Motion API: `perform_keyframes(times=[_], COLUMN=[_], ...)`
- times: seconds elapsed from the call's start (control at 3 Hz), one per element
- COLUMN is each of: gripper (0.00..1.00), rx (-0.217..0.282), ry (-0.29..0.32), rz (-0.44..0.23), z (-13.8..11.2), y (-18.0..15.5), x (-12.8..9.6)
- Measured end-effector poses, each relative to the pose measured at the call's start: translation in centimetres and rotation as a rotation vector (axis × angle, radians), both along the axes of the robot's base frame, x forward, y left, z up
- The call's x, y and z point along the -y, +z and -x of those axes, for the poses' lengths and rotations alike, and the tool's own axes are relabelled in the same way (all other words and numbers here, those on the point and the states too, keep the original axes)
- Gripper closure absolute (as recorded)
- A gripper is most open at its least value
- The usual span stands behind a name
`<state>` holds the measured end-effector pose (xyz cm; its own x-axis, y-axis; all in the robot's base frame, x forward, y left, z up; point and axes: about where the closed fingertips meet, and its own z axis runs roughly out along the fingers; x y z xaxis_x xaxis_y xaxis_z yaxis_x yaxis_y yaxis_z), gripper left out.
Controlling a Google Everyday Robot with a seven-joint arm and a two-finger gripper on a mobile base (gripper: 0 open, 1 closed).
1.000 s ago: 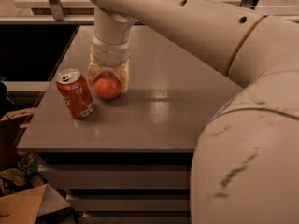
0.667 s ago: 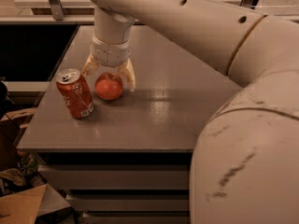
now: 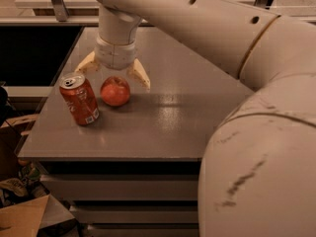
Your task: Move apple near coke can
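My gripper (image 3: 113, 76) hangs just above the apple (image 3: 115, 91), to the right of the can (image 3: 80, 99) and a little higher than its top. Its two fingers (image 3: 139, 73) are spread wide apart, one reaching toward the can's side and the other angled away from it. Neither finger touches the apple, which sits under the gap between them. They grip nothing.

The apple rests on the table (image 3: 173, 117) just to the right of the can. The two are so close that I cannot tell whether their sides meet. The apple is shorter than the can, and its paler patch faces up toward my wrist.

The can stands on its base near the table's left edge, its silver top and tab facing up and its white print turned toward the front. From this angle it seems to lean slightly.

My arm (image 3: 197, 19) runs from behind the can, up and across to the right. A thick, scuffed link of it (image 3: 261, 172) fills the near right corner, well away from the can.

Below and left of the can, off the table, lies a piece of cardboard (image 3: 19, 221) among some clutter that I cannot make out.
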<state>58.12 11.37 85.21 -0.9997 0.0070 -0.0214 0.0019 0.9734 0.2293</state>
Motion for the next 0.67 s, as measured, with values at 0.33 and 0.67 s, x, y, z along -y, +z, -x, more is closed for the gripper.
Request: perform_keyframes(times=[0.33, 0.67], gripper=[0.00, 0.00], rx=[0.013, 0.024], ry=[0.014, 0.023], rz=[0.004, 0.003], z=[-0.26, -0.74], y=[0.66, 1.40], x=[-0.06, -0.03])
